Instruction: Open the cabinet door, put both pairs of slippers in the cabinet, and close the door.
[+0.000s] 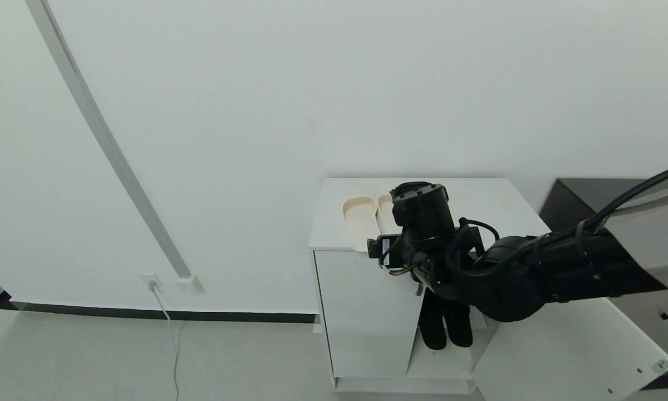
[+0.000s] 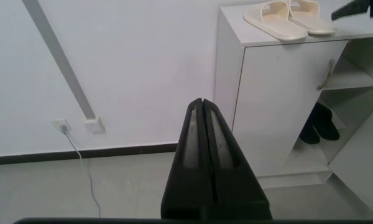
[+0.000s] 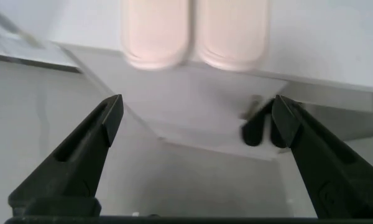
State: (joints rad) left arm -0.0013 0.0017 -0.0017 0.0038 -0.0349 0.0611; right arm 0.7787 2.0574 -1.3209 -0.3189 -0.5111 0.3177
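Cream moulded rubber slippers (image 1: 367,214) lie side by side on the left part of the top of the white wooden cabinet (image 1: 495,195), long axes running near to far, rounded near ends just over the front edge. The right gripper (image 3: 197,106), fingers spread wide, hovers just in front of those ends, so the pair lies straight ahead, farther in. The left gripper (image 2: 202,106), pressed together, hangs well off to the left. Black slippers (image 1: 445,328) sit on the cabinet's low shelf beside the open right door (image 1: 562,356)
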